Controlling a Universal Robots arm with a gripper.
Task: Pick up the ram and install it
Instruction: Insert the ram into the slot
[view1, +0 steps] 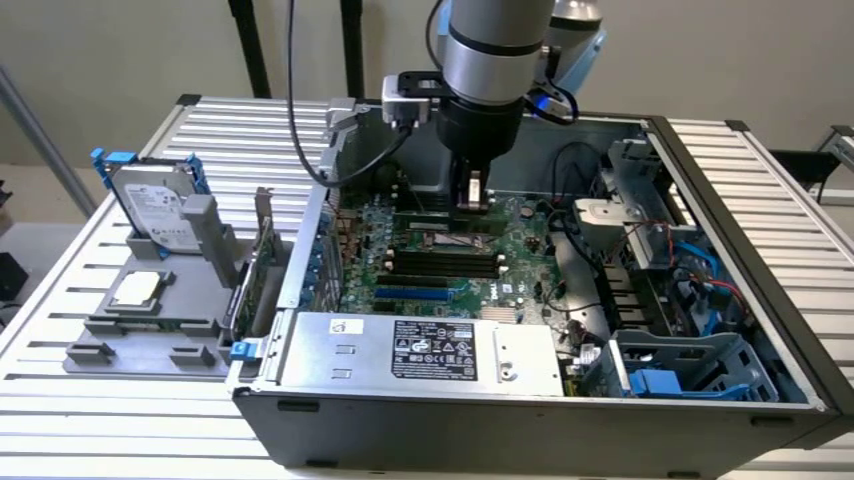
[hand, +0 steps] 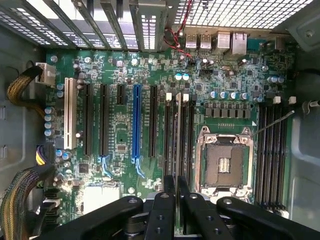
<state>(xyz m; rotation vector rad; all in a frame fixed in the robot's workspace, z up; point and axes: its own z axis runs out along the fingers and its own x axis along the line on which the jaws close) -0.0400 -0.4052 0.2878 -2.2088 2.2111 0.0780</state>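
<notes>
Looking at this one, I'd say the pick-up half is done and it's the install step now: the gripper (hand: 177, 181) hangs low inside the open computer case (view1: 747, 300), just above the motherboard (hand: 120, 150), with its fingers (hand: 169, 200) pressed nearly together and pinching what looks like the ram (hand: 178, 135). From the wrist view the stick shows edge-on as a thin pale strip running along the dark memory slots (hand: 189, 130) beside the CPU socket (hand: 223, 162). It looks lined up lengthwise, but I can't tell if the bottom edge is touching a slot or just hovering. My guess is that seating it calls for the edge sitting square in one slot and a straight, even push, since a tilted stick could jam. Head count: one ram stick, one gripper, one empty CPU socket, two banks of memory slots (roughly four each, hard to be sure), one blue expansion slot (hand: 136, 122), one white one (hand: 69, 112). Outside the case, on the grey holder (view1: 100, 340), sit one hard drive (view1: 150, 205) and one processor chip (view1: 138, 290).
</notes>
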